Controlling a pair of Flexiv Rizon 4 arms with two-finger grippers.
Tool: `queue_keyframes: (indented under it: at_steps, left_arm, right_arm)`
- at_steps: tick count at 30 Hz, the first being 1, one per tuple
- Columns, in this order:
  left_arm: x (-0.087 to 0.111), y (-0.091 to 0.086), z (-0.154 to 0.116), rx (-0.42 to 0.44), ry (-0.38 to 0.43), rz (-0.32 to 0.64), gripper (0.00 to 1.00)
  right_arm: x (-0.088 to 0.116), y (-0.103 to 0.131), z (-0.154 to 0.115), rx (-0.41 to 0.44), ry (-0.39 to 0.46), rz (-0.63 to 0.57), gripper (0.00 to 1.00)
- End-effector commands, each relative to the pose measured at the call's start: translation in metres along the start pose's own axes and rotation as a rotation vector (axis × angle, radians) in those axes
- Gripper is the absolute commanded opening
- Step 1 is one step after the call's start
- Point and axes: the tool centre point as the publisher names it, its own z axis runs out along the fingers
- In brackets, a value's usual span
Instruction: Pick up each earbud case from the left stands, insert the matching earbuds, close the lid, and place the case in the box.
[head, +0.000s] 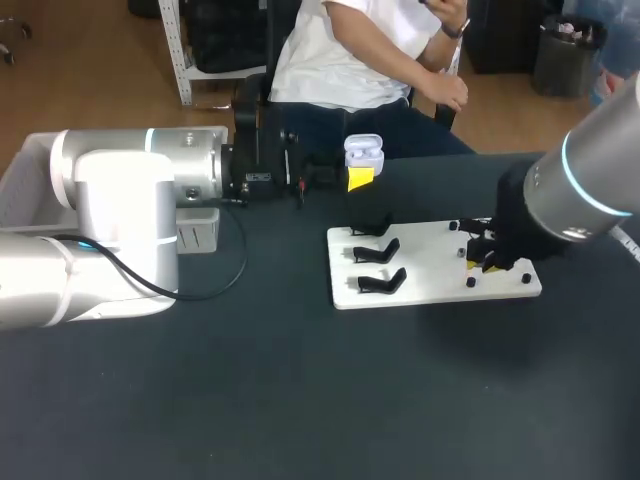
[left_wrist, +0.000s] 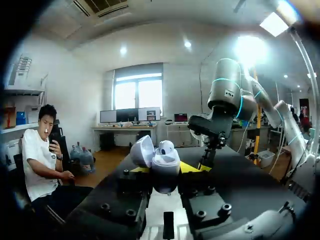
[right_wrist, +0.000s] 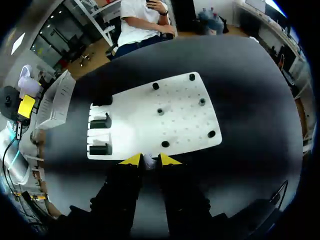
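My left gripper (head: 360, 176) holds a white earbud case (head: 363, 152) upright above the table's far side, lid swung open. In the left wrist view the case (left_wrist: 165, 161) sits between the yellow tips of that gripper (left_wrist: 165, 171), with an earbud (left_wrist: 167, 147) showing in it. My right gripper (head: 489, 262) is down at the right part of the white board (head: 430, 285). In the right wrist view its tips (right_wrist: 149, 160) are pinched on a small white earbud (right_wrist: 149, 159) at the board's near edge (right_wrist: 165, 125). Three black stands (head: 378, 252) on the board's left side are bare.
A white box (head: 203, 232) stands behind my left arm; in the right wrist view the box (right_wrist: 57, 97) lies beyond the stands (right_wrist: 100, 123). Small black pegs (right_wrist: 160, 111) dot the board. A black cable (head: 235, 262) loops on the dark tabletop beside the left arm.
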Motion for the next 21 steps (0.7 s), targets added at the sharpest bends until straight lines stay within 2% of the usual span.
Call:
queue_keyframes:
  at_steps: [1,10,16,21]
  left_arm:
    - [0.001,-0.002,0.0,-0.009,-0.006,0.005,0.0]
    - [0.001,-0.002,0.0,-0.009,-0.006,0.005,0.0]
    - [0.001,-0.002,0.0,-0.009,-0.006,0.005,0.0]
    - [0.001,-0.002,0.0,-0.009,-0.006,0.005,0.0]
  right_arm:
    - [-0.002,0.007,-0.049,-0.006,0.075,-0.066,0.0]
    - [0.0,0.042,-0.093,0.003,0.166,-0.325,0.0]
    - [-0.008,0.063,-0.113,0.012,0.173,-0.451,0.0]
    - [-0.019,0.081,-0.117,0.021,0.167,-0.534,0.0]
